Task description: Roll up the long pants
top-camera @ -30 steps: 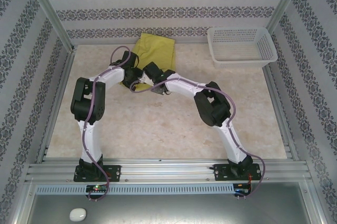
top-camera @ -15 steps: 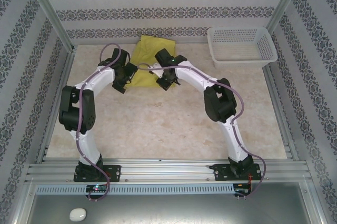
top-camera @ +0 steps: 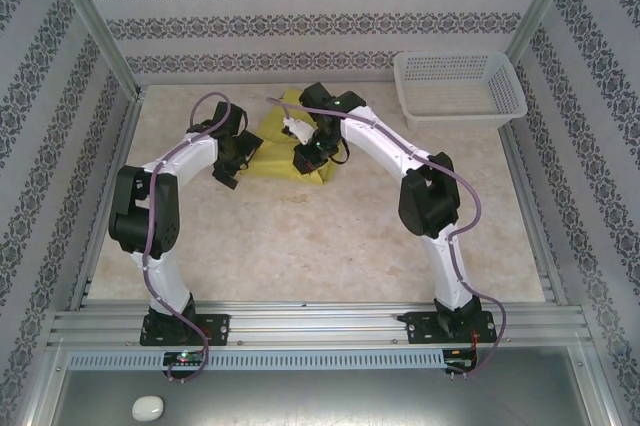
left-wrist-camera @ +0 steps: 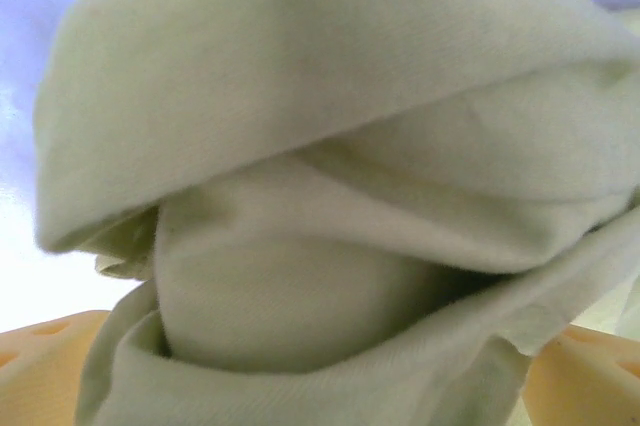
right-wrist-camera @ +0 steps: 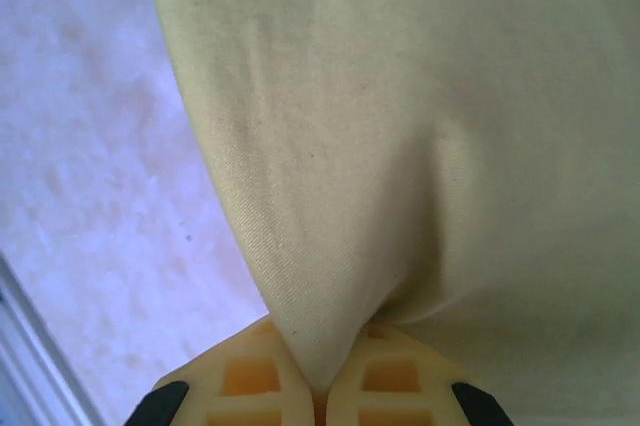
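long pants have bunched up, pinched in right gripper.

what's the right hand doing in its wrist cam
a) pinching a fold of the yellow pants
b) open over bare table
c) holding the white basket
a: the right hand has its fingertips pressed together on a fold of the long pants.

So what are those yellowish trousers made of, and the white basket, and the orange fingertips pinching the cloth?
The long pants look like soft woven cloth, matte, probably cotton: a fine diagonal weave shows and it folds limply. The basket looks like rigid white plastic, its walls a moulded mesh. The fingers of the right gripper seem matte orange plastic or rubber with a recessed grid.
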